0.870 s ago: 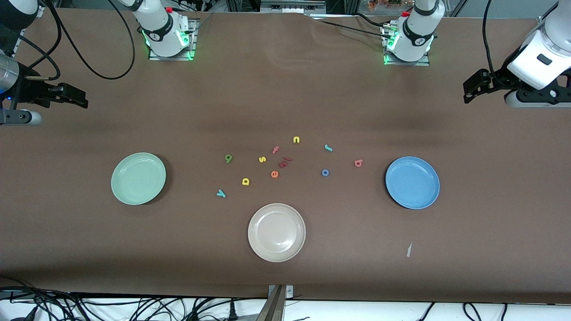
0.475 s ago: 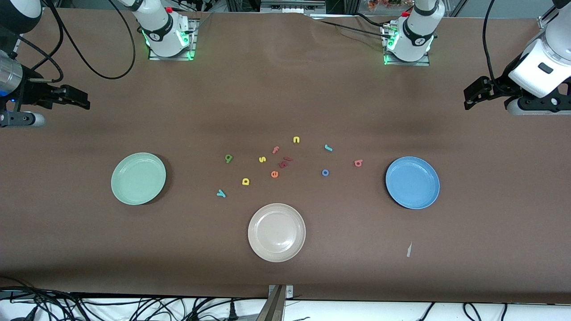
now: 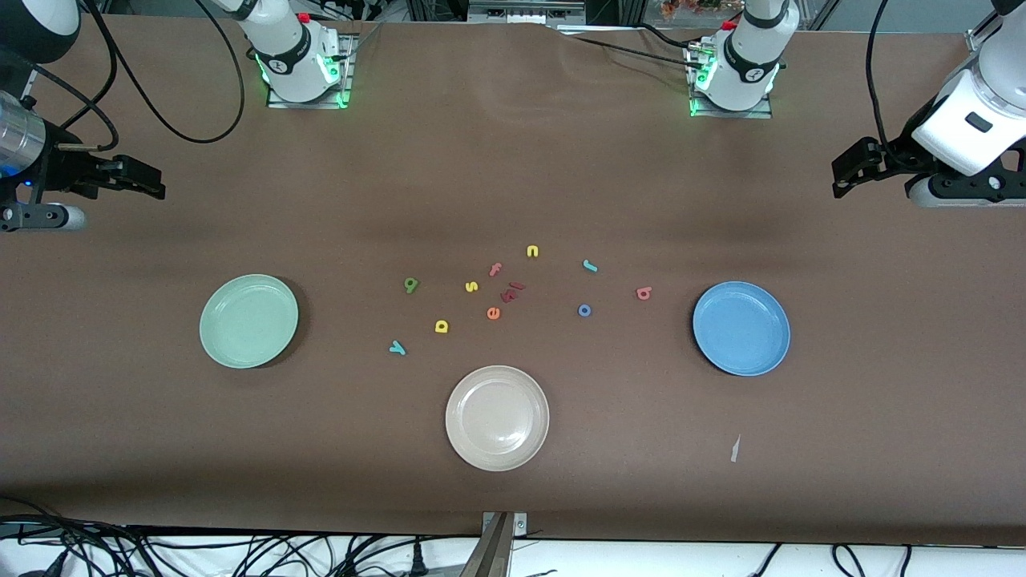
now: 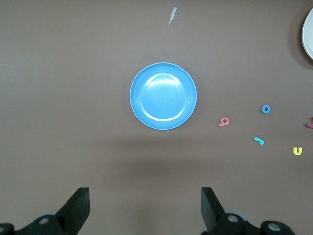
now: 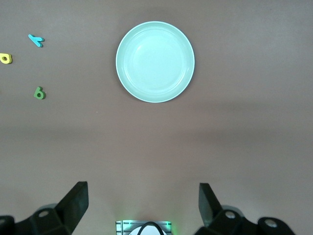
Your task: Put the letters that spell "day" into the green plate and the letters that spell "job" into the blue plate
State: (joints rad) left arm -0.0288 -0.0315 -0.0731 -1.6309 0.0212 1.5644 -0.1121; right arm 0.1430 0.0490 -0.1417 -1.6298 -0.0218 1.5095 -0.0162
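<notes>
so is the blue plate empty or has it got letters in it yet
Empty. The blue plate shows only bare blue inside in both views, and every letter lies on the table.

A brown counter holds three plates: the green plate toward the right arm's end, the blue plate toward the left arm's end, and a beige plate between them, nearest the camera. Small foam letters lie scattered between the plates, among them a yellow d, a teal y, a blue o and a salmon-pink b. The right gripper and the left gripper hover, fingers spread, over the bare counter at its two ends, well apart from the letters.
</notes>
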